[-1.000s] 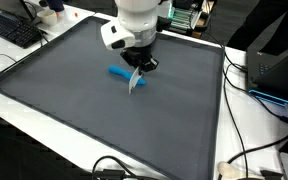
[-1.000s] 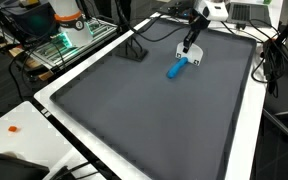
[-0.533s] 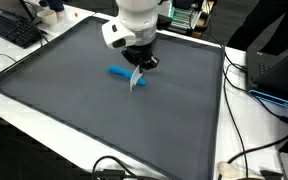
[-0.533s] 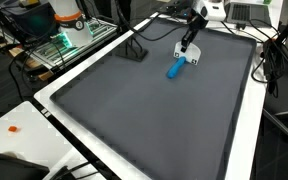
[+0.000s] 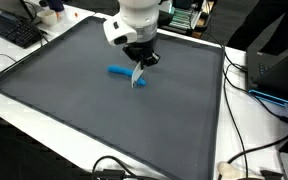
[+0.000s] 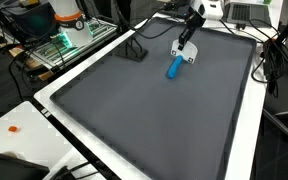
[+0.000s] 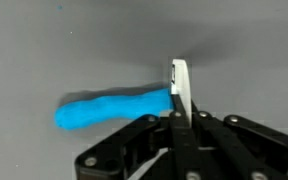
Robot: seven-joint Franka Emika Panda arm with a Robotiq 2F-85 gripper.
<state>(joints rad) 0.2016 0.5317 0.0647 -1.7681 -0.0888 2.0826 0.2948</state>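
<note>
Wrist view: blue roll [image 7: 129, 102] horizontal, leftward

A lab workbench: keyboard [image 5: 12, 30], trailing cables [image 5: 109, 163] (black, tangled), cluttered desks.

The pincer [image 5: 139, 67], gripping the thin white blade, has risen slightly.

Arm [image 5: 136, 14], one, white casing: enters from the top edge in both exterior views, its last segment pointing steeply down. Wrist [image 6: 206, 9], white housing: sits directly above the hand and leans a little to one side. Hand [image 5: 140, 64], black, two-fingered: hangs below the wrist with its tips downward; it also shows in an exterior view [image 6: 182, 46]. Fingers [image 7: 170, 128], wrist view: nearly drawn together with a slight gap between the pads, pinching a thin white blade [image 7: 180, 80] edge-on.
</note>
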